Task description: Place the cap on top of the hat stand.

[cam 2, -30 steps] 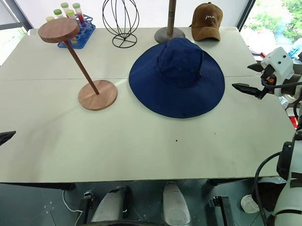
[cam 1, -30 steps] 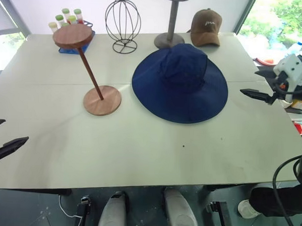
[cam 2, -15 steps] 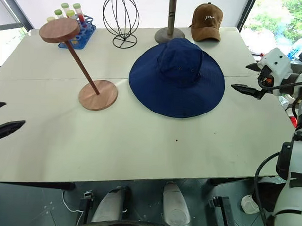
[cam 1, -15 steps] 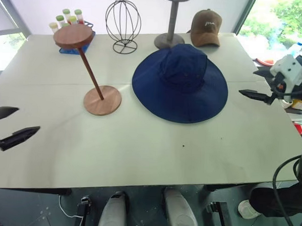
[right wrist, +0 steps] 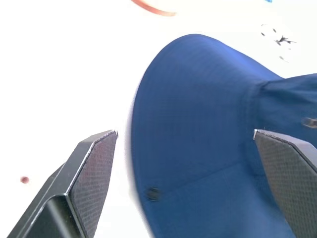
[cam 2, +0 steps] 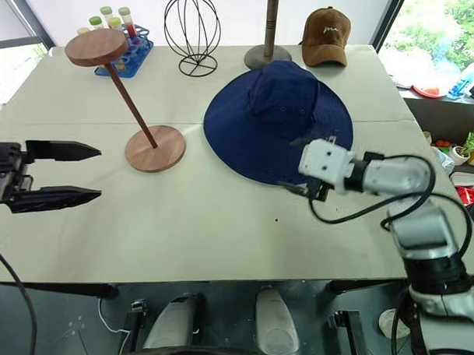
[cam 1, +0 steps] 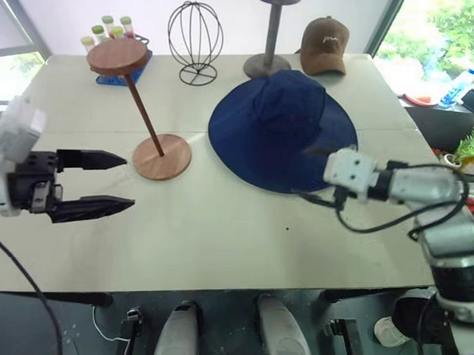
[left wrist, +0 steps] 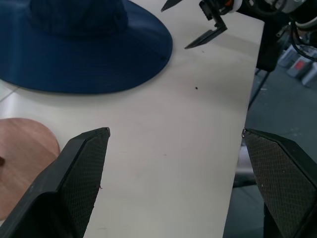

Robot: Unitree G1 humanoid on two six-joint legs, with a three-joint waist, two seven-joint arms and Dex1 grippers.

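We see the cap point(cam 1: 283, 131) lying flat on the pale worktop point(cam 1: 219, 231), right of centre in the upper half of the left eye frame, its wide navy brim spread around the raised crown. The hat stand point(cam 1: 142, 104) sits to its left, in the upper left part of the frame: round wooden base on the worktop, thin rod slanting up and leftward to the disc top. Base and brim lie near each other but apart.

Our left tool point(cam 1: 116, 183) enters from the left edge at mid-height, its two black fingers spread wide with nothing between them, tips just left of and below the stand's base. Our right tool point(cam 2: 293, 186) reaches in from the right, its fingers also wide apart and empty; its tips are at the lower edge of the brim, and we cannot tell whether they touch it.

Along the top edge of the frame we see a black wire head form point(cam 1: 193, 42), a grey pedestal stand point(cam 1: 271, 38), a brown baseball cap point(cam 1: 323, 46) and a blue rack of tubes point(cam 1: 117, 41).
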